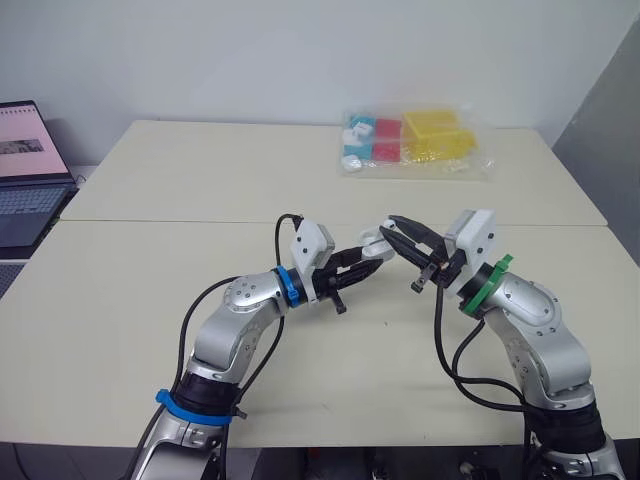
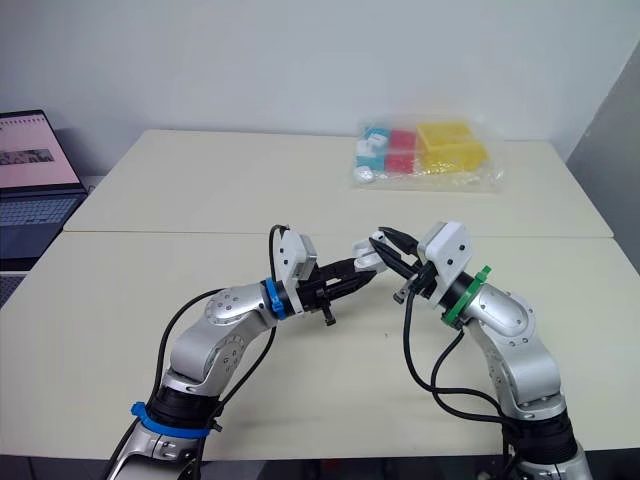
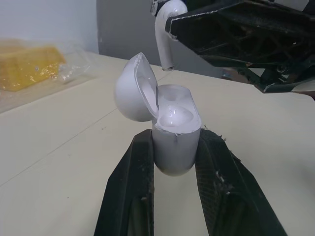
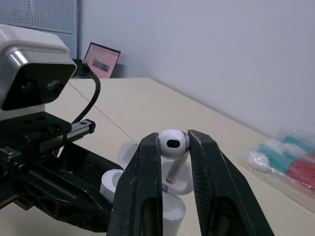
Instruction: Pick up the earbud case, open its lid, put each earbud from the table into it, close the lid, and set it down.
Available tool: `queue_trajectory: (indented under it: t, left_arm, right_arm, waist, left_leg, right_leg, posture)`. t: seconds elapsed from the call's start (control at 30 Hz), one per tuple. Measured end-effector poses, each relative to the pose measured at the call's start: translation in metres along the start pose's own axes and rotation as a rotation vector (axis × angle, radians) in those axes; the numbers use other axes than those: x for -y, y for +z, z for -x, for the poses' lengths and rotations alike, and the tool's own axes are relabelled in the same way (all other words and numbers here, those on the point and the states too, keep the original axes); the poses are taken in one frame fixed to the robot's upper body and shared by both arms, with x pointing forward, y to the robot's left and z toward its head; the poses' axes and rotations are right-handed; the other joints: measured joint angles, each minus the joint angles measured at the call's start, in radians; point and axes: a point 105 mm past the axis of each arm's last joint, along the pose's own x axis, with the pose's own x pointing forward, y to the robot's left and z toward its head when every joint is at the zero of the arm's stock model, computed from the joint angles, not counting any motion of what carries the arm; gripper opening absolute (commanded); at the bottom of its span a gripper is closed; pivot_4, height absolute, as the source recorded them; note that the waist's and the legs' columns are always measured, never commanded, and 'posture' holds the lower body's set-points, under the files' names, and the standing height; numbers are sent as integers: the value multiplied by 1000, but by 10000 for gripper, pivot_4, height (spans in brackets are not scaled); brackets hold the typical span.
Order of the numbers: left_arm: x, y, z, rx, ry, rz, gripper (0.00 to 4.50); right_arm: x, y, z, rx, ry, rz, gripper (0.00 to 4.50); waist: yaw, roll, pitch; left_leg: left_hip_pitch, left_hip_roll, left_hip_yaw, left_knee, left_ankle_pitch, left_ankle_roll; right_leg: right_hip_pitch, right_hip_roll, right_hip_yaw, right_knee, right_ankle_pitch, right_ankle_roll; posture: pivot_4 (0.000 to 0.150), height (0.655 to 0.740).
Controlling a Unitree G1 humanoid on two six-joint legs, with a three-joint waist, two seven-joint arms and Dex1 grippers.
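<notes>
The earbud case is up in the air over the middle of the tabletop, closer to the near edge than the far one. The left claw has it clenched around the lower body. The lid is flipped back, so the sockets face up, and both look empty to me.

Right above the opening hangs an earbud. The right claw is pinching it by the round head, stem pointing down at the case. My guess is it's held that way so the stem can drop straight into a socket while the other arm steadies the case.

There's no logo or text I can make out on the case or bud. A clear bag of coloured blocks sits by the far right corner. A laptop is off past the left edge, screen text too small to read.
</notes>
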Motion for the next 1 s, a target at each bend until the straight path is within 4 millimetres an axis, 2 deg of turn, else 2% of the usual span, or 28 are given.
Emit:
queue_trajectory:
  t: [0.27, 1.0]
  left_arm:
    - [-1, 1, 0, 1, 1, -6, 7801]
    - [-1, 1, 0, -1, -2, -1, 7801]
  right_arm:
    - [-5, -11, 3, -25, 12, -11, 4138]
    - [-7, -17, 6, -51, 26, 61, 4138]
  waist:
    - [0, 0, 0]
    - [0, 0, 0]
  left_leg:
    - [0, 0, 0, 0, 0, 0]
    - [0, 0, 0, 0, 0, 0]
  right_leg:
    - [0, 0, 0, 0, 0, 0]
    - [0, 0, 0, 0, 0, 0]
  posture:
    - [1500, 7287]
    - [1500, 7287]
